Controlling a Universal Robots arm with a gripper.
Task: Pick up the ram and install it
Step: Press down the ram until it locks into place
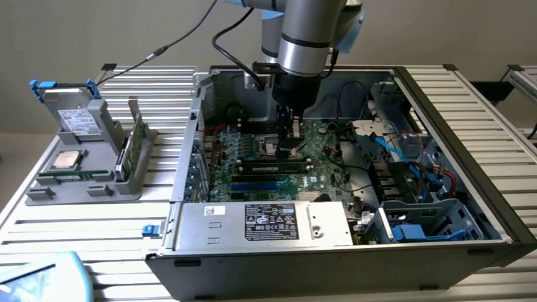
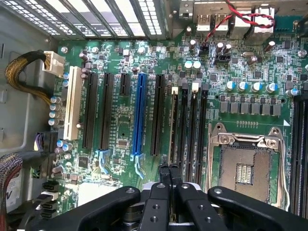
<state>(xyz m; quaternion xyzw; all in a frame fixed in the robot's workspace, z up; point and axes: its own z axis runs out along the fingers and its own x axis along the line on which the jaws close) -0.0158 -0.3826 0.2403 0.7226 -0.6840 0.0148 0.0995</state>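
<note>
1. Black gripper (image 2: 170,175) occupies the wrist view's foreground; fingers pressed together, tips just above the memory slots (image 2: 188,130) of the green motherboard (image 2: 120,125); whether they touch anything between them cannot be told.
2. Exterior view: arm (image 1: 306,38) reaches down into the open computer case (image 1: 495,207); gripper (image 1: 291,150) sits over the board's centre.
3. Ram (image 1: 273,168) appears to lie seated in a slot directly beneath the gripper, a dark stick lying left to right; view poor, so seating is unconfirmed.
4. Empty processor socket (image 2: 243,168) lies beside the slots.
5. Grey holder tray (image 1: 84,170) stands outside the case, on the exterior view's left; a silver processor chip (image 1: 67,160) rests in it.
</note>
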